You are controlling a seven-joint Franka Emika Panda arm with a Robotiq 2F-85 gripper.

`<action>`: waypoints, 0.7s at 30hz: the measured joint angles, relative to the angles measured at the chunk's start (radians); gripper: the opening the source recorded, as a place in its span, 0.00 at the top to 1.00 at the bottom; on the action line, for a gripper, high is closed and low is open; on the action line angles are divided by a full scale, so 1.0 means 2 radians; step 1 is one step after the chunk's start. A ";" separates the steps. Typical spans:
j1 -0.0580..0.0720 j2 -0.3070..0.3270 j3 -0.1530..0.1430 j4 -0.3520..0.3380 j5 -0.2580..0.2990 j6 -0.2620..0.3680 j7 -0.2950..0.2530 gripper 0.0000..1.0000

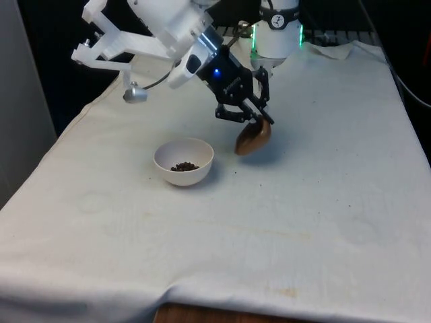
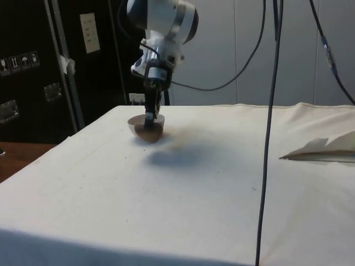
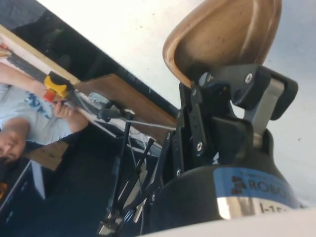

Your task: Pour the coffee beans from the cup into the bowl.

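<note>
Brown cup (image 1: 253, 138), tilted, pinched by its rim in my gripper (image 1: 259, 119), hangs right of the white bowl (image 1: 184, 161) holding coffee beans (image 1: 184, 166). Open cloth (image 1: 323, 202) lies near and right. My gripper's label reads "ROBO".

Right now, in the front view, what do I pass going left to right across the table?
White bowl holding coffee beans → gripper → brown cup it holds tilted, on the front view's right of the bowl.

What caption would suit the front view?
Claw holds a tilted brown cup beside a white bowl of coffee beans.
</note>
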 measured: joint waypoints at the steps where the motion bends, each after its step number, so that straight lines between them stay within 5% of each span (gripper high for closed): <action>1: 0.000 0.000 0.002 -0.001 -0.002 0.004 0.000 0.99; 21: 0.001 -0.021 0.031 -0.029 -0.044 0.066 0.019 0.99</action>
